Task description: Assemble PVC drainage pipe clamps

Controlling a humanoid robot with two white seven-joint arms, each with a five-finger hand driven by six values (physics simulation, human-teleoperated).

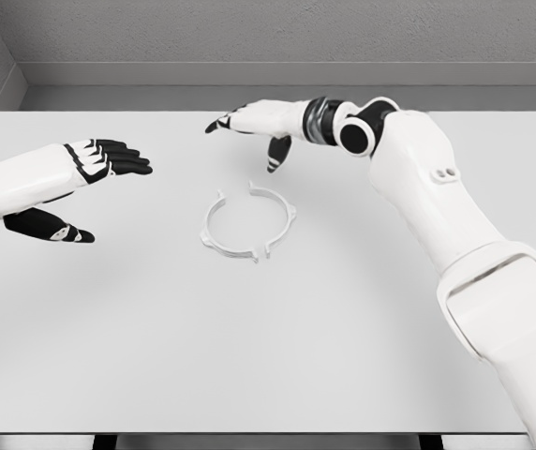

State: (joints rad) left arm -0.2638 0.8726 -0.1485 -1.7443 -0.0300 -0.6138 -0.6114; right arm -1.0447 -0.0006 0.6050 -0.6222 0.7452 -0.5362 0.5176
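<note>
White pipe clamp [247, 223] lies flat mid-table [249, 356], nothing touching it. Right hand [254, 124] hovers just beyond it, fingers spread, empty. Left hand [76, 178] is well left of it, open.

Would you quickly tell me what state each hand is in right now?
Left hand: open, fingers extended, holding nothing.
Right hand: open, fingers relaxed, holding nothing, hovering behind the pipe clamp on the table.

We hold our left hand [71, 183] out flat at the left, fingers spread, thumb low. Our right arm [437, 206] reaches far across, and our right hand [254, 127] hangs open, fingers pointing left.
</note>
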